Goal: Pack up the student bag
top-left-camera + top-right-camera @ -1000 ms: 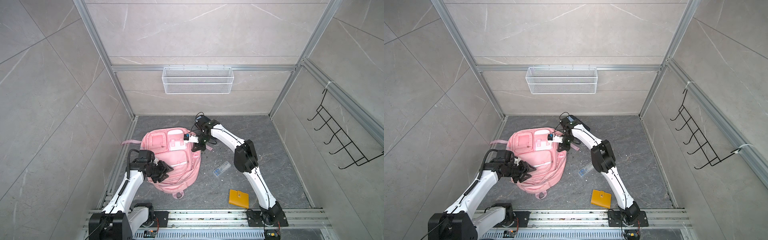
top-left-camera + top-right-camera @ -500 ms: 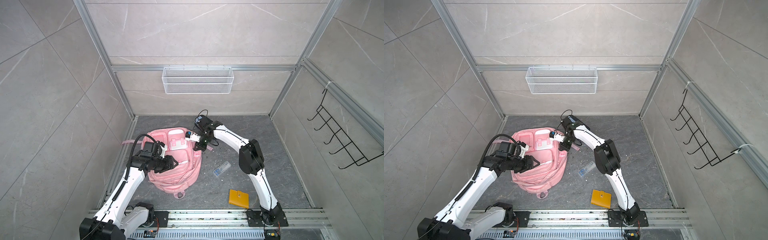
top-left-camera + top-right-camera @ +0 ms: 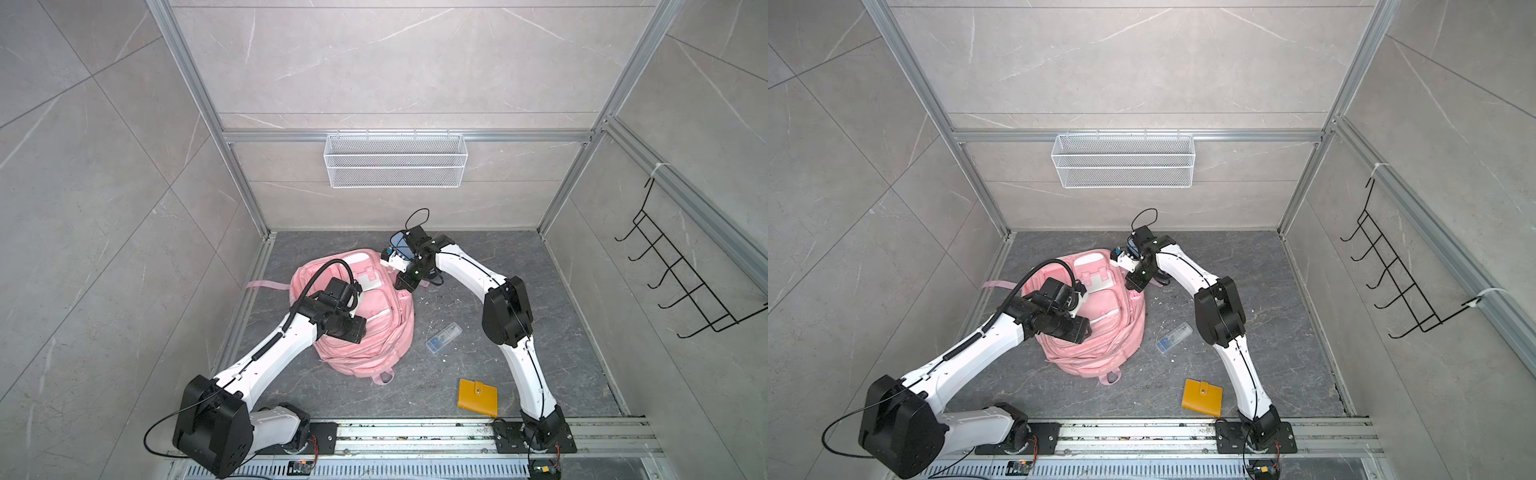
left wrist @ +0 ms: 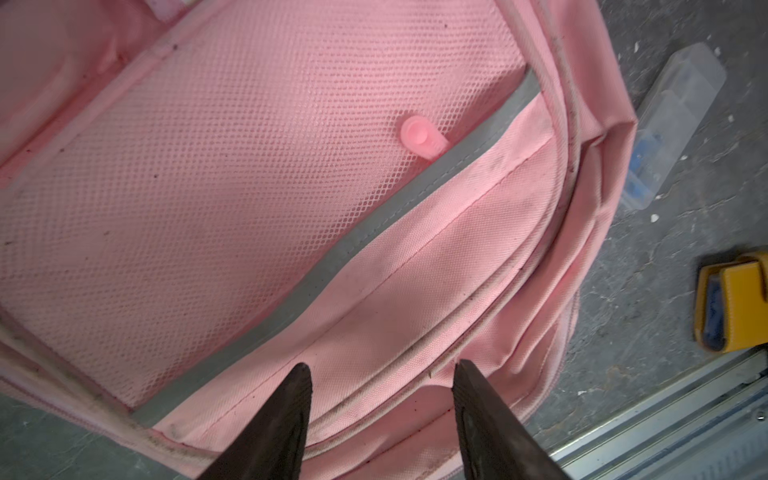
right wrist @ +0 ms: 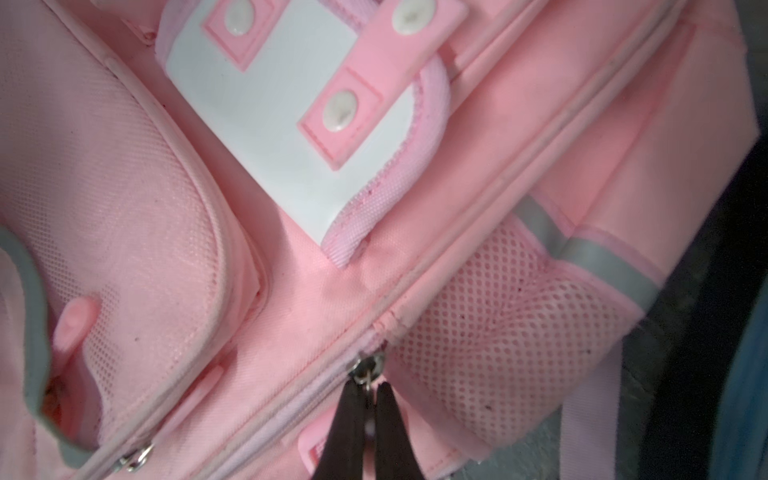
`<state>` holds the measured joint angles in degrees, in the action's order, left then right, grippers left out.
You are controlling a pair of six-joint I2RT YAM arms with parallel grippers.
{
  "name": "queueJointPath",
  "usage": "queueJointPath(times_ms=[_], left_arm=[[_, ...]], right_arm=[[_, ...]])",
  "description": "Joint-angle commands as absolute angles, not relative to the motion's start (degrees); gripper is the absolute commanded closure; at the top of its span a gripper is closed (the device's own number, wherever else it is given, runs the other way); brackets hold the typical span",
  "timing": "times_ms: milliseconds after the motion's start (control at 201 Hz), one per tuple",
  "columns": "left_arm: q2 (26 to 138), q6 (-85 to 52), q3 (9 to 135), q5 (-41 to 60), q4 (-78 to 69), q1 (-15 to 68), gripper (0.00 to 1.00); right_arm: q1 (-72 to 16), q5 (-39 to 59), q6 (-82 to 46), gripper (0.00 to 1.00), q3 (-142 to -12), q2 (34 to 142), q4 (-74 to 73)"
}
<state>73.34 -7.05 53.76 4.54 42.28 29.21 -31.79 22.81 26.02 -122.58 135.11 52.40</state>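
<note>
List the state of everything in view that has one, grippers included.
Pink fabric backpack: lying front-up on the floor.
Right gripper: jaws shut on the metal zipper pull at the backpack's side.
Left gripper: jaws open, empty, above the backpack's front pocket.
Clear plastic case: flat on the floor, untouched.
Yellow snap wallet: closed, flat on the floor.
White wire basket: hung on the back wall, nothing visible inside.
</note>
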Motion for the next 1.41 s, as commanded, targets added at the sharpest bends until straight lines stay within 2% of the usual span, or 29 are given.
queueJointPath(times_ms=[0, 284, 528, 682, 722, 757, 1016, 1171, 1405], left_arm=[[74.9, -0.8, 56.9, 1.4, 41.4, 31.8, 0.42], [80.1, -0.2, 56.9, -3.9, 40.1, 35.7, 0.43], [82.1, 0.0, 55.9, -12.8, 38.5, 36.2, 0.57], [82.9, 1.3, 57.3, -10.2, 38.6, 36.5, 0.75], [82.8, 1.1, 57.4, -9.3, 38.5, 36.6, 0.84], [82.5, 0.8, 57.4, -8.8, 38.4, 36.6, 1.0], [78.9, -8.1, 61.4, -5.1, 39.5, 35.0, 1.0], [76.5, -14.1, 63.5, -5.3, 41.3, 33.5, 1.0], [75.1, -18.6, 62.9, -3.6, 41.4, 31.8, 1.0]], right_arm=[[-31.9, 22.6, 23.9, 1.0, -124.8, 134.2, 51.6], [-32.1, 21.4, 24.8, 1.0, -123.9, 133.8, 52.1], [-32.2, 21.6, 25.3, 1.0, -122.4, 132.6, 51.3], [-32.2, 21.6, 25.1, 1.0, -121.6, 132.1, 50.9], [-32.2, 21.6, 25.0, 1.0, -120.9, 131.8, 50.5], [-32.3, 21.6, 24.9, 1.0, -120.2, 131.4, 50.0], [-34.1, 19.4, 26.0, 1.0, -109.7, 124.7, 45.4], [-34.8, 21.7, 26.4, 1.0, -97.7, 116.4, 39.8], [-36.2, 25.8, 28.6, 1.0, -87.0, 107.3, 38.0]])
